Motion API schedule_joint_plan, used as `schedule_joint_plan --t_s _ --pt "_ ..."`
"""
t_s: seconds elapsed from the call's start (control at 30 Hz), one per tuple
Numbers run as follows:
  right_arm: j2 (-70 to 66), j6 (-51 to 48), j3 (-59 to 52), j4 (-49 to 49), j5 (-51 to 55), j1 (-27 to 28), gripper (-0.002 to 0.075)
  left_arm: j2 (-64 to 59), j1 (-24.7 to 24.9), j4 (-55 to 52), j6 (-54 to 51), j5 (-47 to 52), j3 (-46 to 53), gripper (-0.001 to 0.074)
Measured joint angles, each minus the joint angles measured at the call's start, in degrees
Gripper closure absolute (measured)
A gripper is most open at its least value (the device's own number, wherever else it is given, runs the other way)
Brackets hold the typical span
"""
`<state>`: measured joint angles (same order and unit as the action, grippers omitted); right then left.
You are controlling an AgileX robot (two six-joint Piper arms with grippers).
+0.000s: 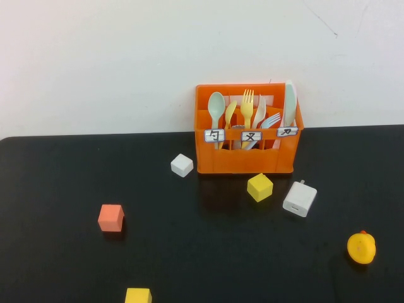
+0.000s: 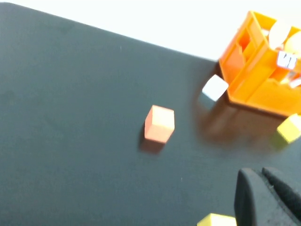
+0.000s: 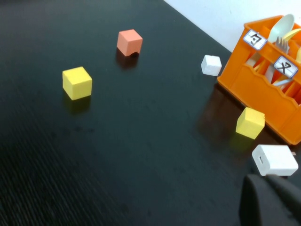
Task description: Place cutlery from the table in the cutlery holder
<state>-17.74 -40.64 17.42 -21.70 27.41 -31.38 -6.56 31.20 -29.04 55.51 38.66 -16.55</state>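
The orange cutlery holder [image 1: 243,161] stands at the back of the black table [image 1: 63,189], against the white wall. The yellow fork [image 1: 247,104] stands upright in its middle compartment. In the right-hand compartment the mint-green knife [image 1: 290,104] also stands upright. Neither arm shows in the high view. In its wrist view my left gripper [image 2: 257,173] hangs shut and empty above the table, well short of the holder [image 2: 254,80]. My right gripper [image 3: 263,181] is shut and empty too, high above the table, well short of a white charger [image 3: 275,160] in front of the holder [image 3: 263,99].
A pale green spoon [image 1: 216,107] and a white fork [image 1: 270,120] also stand in the holder. On the table lie a white cube [image 1: 182,165], a yellow cube [image 1: 259,187], the charger [image 1: 300,199], a salmon cube [image 1: 111,218], another yellow cube [image 1: 137,295] and a yellow duck [image 1: 362,247].
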Motion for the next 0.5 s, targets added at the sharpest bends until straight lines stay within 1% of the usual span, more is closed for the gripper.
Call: schedule_joint_plan --t_s 0.07,0.1,0.17,0.23,0.33,0.43,0.5 --pt "0.0 0.0 0.0 -0.1 0.11 0.0 0.0728 1.79 -1.73 0.52 -1.18 -1.05 0.67 0.0736" --pt "0.0 0.0 0.0 -0.1 0.11 0.0 0.0728 2.92 -3.16 1.44 -3.41 -1.94 1.3 0.0736" --pt "0.0 0.0 0.0 -0.1 0.11 0.0 0.0728 5.39 -6.2 4.77 -11.5 -3.92 2.84 0.0736" --pt "0.0 0.0 0.0 -0.1 0.11 0.0 0.0728 7.0 -10.13 10.72 -22.54 -6.66 4.79 0.0736" --pt "0.0 0.0 0.0 -0.11 0.11 0.0 0.0728 7.24 -15.97 19.74 -34.48 -11.93 8.52 0.0736" --pt "0.0 0.0 0.0 -0.11 0.11 0.0 0.0728 7.36 -20.13 24.74 -38.58 -17.22 12.67 0.0736" --pt "0.0 0.0 0.0 -0.11 0.11 0.0 0.0728 7.36 -21.69 26.67 -39.26 -19.83 15.49 0.0736"
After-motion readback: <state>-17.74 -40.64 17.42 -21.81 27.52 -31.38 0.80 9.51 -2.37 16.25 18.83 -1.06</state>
